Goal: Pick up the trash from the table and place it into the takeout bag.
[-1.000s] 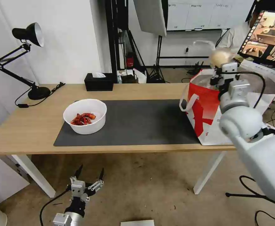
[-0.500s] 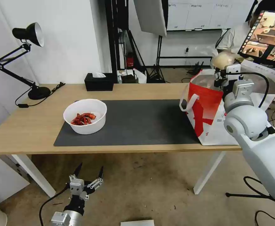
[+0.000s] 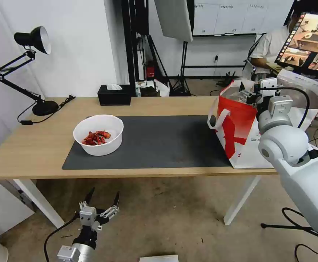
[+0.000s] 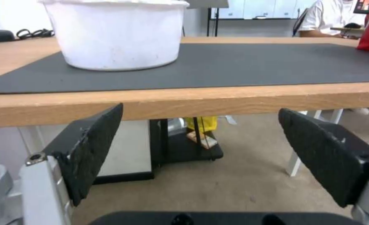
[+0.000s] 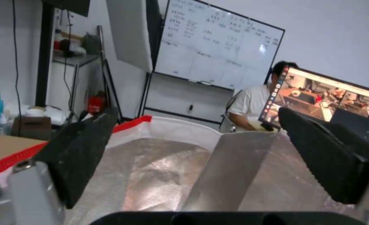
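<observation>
The white bowl (image 3: 98,139) of red food scraps sits on the left end of the dark mat (image 3: 166,142) on the table (image 3: 28,153). The takeout bag (image 3: 238,127), red and white, stands open at the table's right end. My right gripper (image 3: 248,94) hovers over the bag's mouth. In the right wrist view this gripper (image 5: 197,122) is open and holds nothing above the foil lining (image 5: 172,175). Below the table's front edge, my left gripper (image 3: 105,193) is open. In the left wrist view this gripper (image 4: 200,111) points at the table edge under the bowl (image 4: 114,34).
A black desk lamp (image 3: 31,40) stands at the table's far left and a black tissue box (image 3: 114,94) at its back edge. A monitor (image 3: 309,40) and a seated person are behind the bag. Light stands rise behind the table.
The clear bag with the beige lump, held over the takeout bag earlier, has left my right gripper, which has dropped slightly and opened. The left arm has barely moved.
</observation>
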